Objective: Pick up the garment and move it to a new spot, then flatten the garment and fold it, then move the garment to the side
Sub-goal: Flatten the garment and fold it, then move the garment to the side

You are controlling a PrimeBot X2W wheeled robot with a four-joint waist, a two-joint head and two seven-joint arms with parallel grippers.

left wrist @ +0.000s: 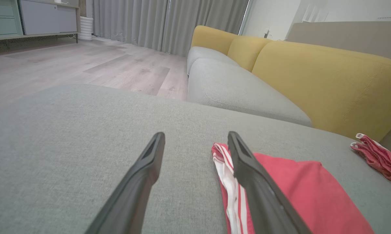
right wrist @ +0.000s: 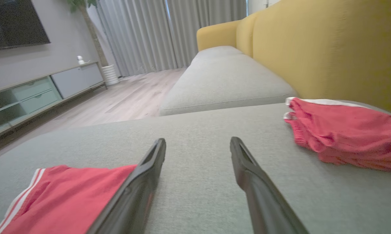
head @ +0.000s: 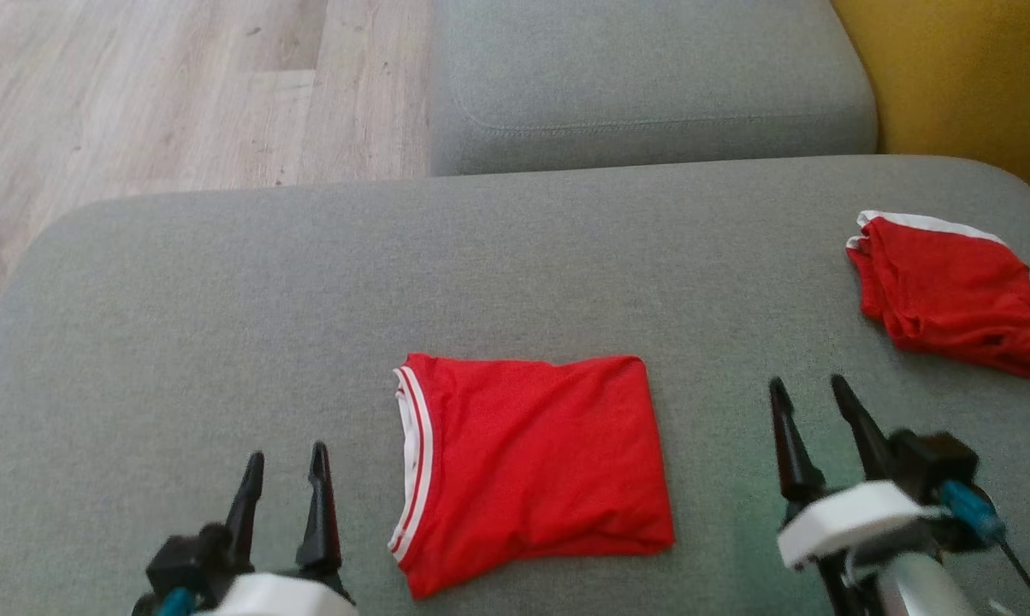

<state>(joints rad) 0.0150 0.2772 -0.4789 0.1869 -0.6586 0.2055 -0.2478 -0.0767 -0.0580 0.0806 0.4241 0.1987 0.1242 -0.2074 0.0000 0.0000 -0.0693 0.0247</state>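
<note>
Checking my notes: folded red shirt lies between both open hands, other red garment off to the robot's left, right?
No: the other red garment lies off to the robot's right, past the folded red shirt, as the head view shows. The rest is correct.

The garment [head: 532,462] and the second red garment [head: 951,295] are thin, matt cloth, softly creased, with white trim. The seat cushion [head: 224,325] is grey woven upholstery, matt and slightly coarse; the backrest [head: 968,77] is mustard fabric, and the floor [head: 139,85] is pale wood-grain planking with a low sheen. The left gripper [head: 287,453] and right gripper [head: 807,382] have dark, smooth, matt fingers.
</note>
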